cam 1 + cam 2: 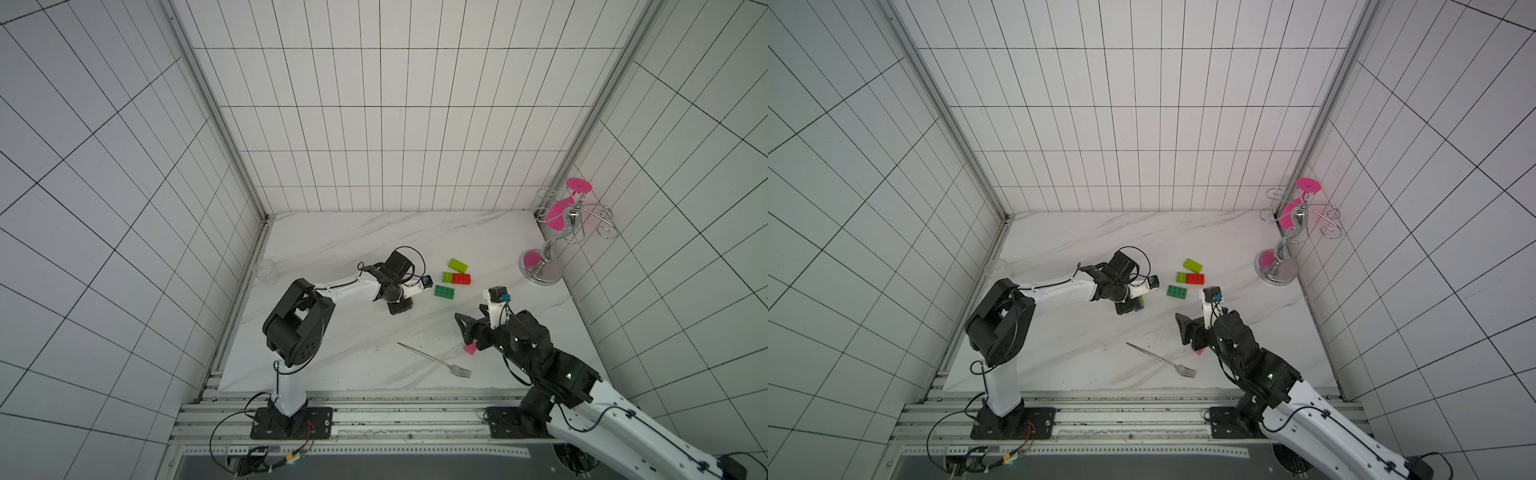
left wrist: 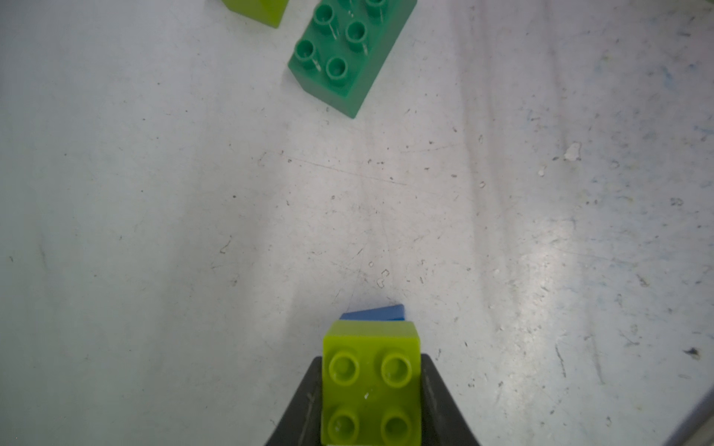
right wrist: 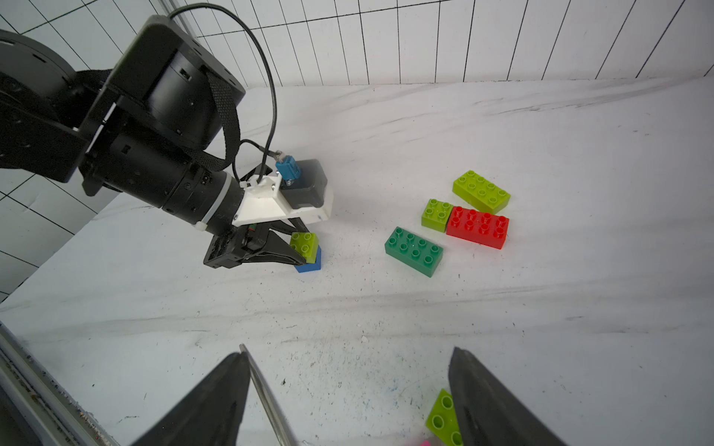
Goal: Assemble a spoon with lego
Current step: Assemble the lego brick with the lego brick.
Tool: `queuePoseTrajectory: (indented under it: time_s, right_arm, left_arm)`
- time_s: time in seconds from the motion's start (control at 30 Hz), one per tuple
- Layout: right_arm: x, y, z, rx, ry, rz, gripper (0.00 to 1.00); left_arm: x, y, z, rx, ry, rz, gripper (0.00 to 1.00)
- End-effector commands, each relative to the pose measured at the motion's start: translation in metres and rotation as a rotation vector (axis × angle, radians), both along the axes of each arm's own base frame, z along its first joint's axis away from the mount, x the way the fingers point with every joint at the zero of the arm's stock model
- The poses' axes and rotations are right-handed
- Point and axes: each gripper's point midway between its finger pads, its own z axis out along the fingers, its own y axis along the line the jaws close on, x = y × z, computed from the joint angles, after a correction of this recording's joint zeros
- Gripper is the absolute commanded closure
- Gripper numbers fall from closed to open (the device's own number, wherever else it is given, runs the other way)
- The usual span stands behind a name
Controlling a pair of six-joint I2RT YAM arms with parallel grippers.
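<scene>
The left gripper (image 3: 300, 253) is clenched on a small lime brick (image 2: 371, 386), which sits on a blue brick (image 3: 309, 265) resting on the table (image 3: 541, 309), near the dark green brick (image 3: 414, 251) on the left arm's side. Just beyond the dark green brick a red brick (image 3: 478, 227) touches a lime square (image 3: 436, 214), with a long lime brick (image 3: 481, 192) beside them. The right gripper (image 3: 349, 353) hangs released and empty, nearer the robot than the dark green brick. The fork (image 1: 436, 360) handle is by one finger, and a lime piece (image 3: 440, 419) and a pink brick (image 1: 470, 350) by the other.
</scene>
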Motion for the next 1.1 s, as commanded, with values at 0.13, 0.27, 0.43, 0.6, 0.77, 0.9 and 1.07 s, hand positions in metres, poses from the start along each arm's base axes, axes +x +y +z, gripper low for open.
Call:
queuePoseTrajectory:
  time_s: [0.13, 0.27, 0.43, 0.6, 0.77, 0.9, 1.07]
  right_arm:
    - [0.0, 0.001, -0.006, 0.009, 0.003, 0.001, 0.16]
    - [0.0, 0.001, -0.006, 0.009, 0.005, 0.0, 0.16]
    - [0.0, 0.001, -0.006, 0.01, 0.005, 0.002, 0.16]
    - [-0.001, 0.0, -0.005, 0.014, 0.002, 0.002, 0.16]
    - [-0.001, 0.0, -0.005, 0.015, 0.002, 0.001, 0.16]
    - [-0.001, 0.0, -0.004, 0.016, 0.001, 0.0, 0.16]
    - [-0.001, 0.0, -0.005, 0.016, 0.002, 0.001, 0.16]
  left_arm:
    - [0.0, 0.003, 0.017, -0.045, -0.022, 0.05, 0.78]
    - [-0.001, 0.004, 0.01, -0.04, -0.005, 0.061, 0.78]
    - [0.0, 0.007, 0.002, -0.02, 0.004, 0.071, 0.78]
    - [0.004, 0.011, -0.006, -0.002, 0.004, 0.089, 0.77]
    - [0.005, 0.01, -0.011, 0.001, 0.028, 0.114, 0.77]
    - [0.005, 0.01, -0.016, 0.023, 0.039, 0.149, 0.77]
    - [0.002, 0.009, -0.025, 0.052, 0.086, 0.186, 0.77]
